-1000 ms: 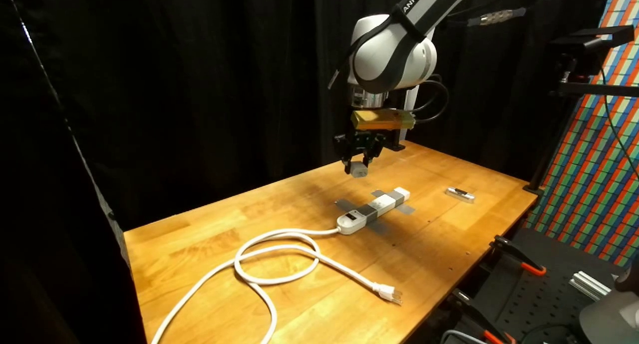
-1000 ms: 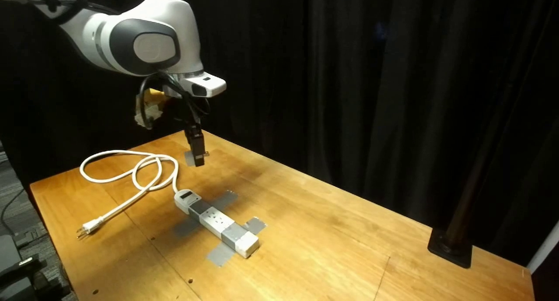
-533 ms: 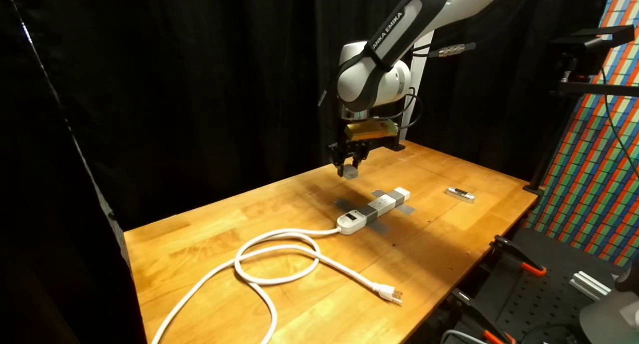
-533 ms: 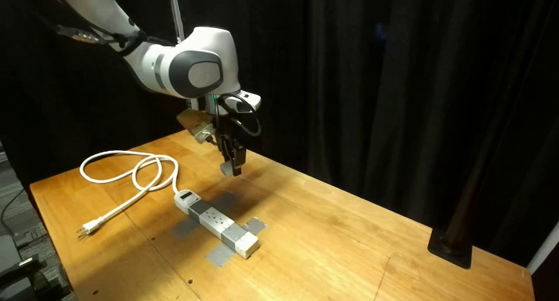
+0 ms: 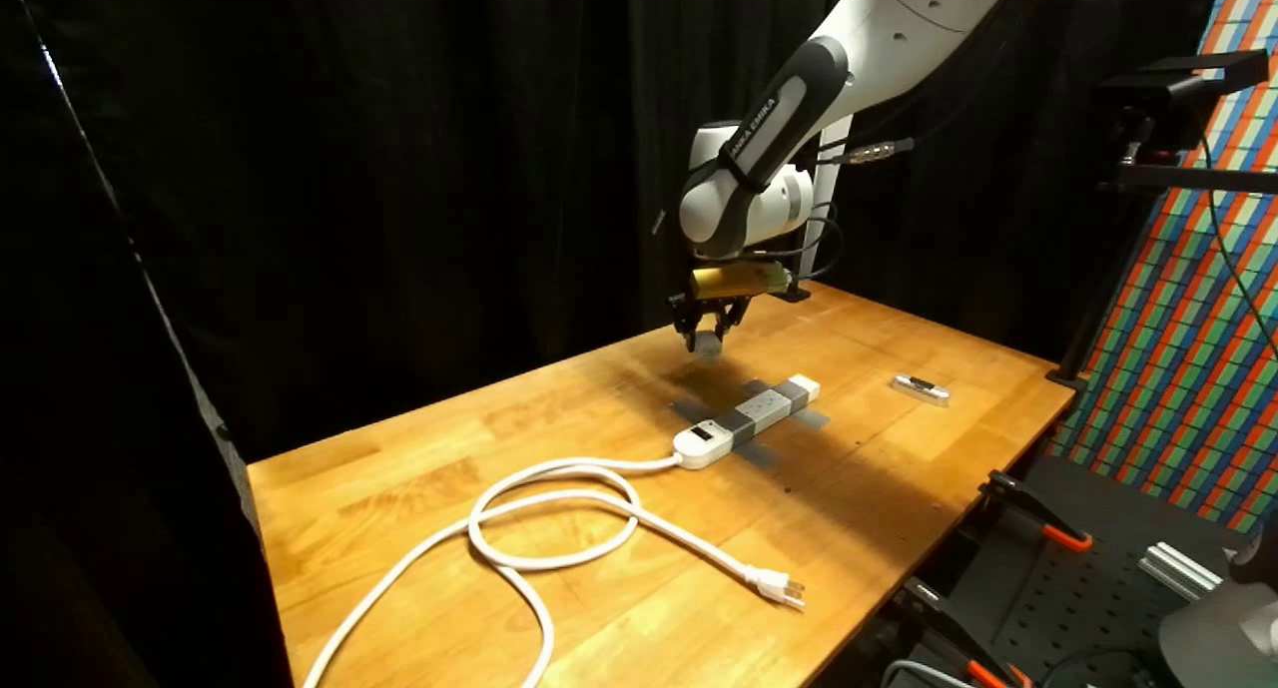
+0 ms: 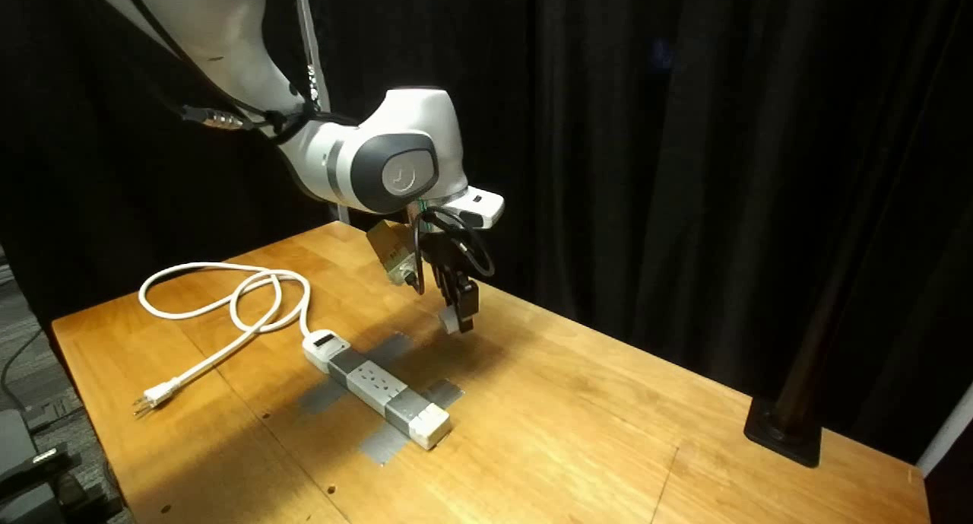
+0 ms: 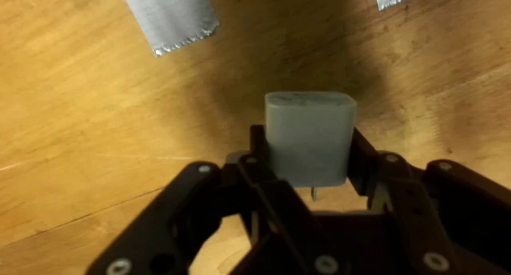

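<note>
In an exterior view, with the clock centred on the gripper (image 6: 458,324), open tabletop (image 6: 562,417) gives free passage between four and five o'clock. The taped power strip (image 6: 371,383) blocks seven to eight, its looped cord (image 6: 272,271) clutters nine, and the dark curtain (image 6: 623,166) walls off one to two.

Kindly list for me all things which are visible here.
Table: one, brown, in all views
Power strip: one, white, on table
Tape: two strips, grey, across power strip
Cord with plug: one, white, looped on table
Small bar: one, silvery, on table
Block: one, grey, held above table
Clamps: two or more, black-orange, table edge
Post: at least one, black, table edge
Curtain: one or more, black, background
Wall: one, multicoloured, background
Arm: one, white and black, above table
Box: one, yellow, on arm
Pincer: one, black, closed on block
</note>
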Robot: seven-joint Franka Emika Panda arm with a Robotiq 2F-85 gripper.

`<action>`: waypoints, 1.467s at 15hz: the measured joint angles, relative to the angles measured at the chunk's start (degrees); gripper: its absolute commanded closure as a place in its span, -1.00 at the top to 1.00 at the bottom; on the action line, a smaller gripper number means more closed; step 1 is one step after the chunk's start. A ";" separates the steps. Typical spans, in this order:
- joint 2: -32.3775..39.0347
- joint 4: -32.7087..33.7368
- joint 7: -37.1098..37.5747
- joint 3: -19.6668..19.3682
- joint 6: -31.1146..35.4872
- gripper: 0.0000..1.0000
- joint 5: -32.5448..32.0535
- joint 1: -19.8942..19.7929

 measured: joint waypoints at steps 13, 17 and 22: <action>0.75 -8.91 -8.33 -0.42 22.21 1.00 -1.33 4.16; -1.64 -19.19 -2.68 -15.84 38.19 1.00 0.61 17.51; -2.07 -28.60 -0.70 -21.84 47.21 1.00 17.75 28.64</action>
